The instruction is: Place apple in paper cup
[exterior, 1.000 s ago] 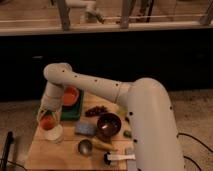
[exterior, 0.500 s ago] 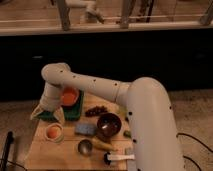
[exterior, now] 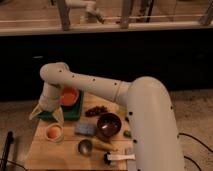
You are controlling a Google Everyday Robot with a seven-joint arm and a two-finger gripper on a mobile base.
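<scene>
The gripper (exterior: 46, 118), fingers spread and holding nothing, hangs over the left part of the table (exterior: 60, 156), with the apple (exterior: 52, 131) already resting inside the paper cup (exterior: 55, 140), just to the near-right of the fingertips.

A: How is the arm (exterior: 95, 87) posed?
B: It is extended leftward from the broad near segment (exterior: 150, 125) and bent downward at the elbow (exterior: 54, 75).
A: And the gripper (exterior: 46, 116)?
B: It is pointed downward at left, fingers (exterior: 35, 114) spread apart.
</scene>
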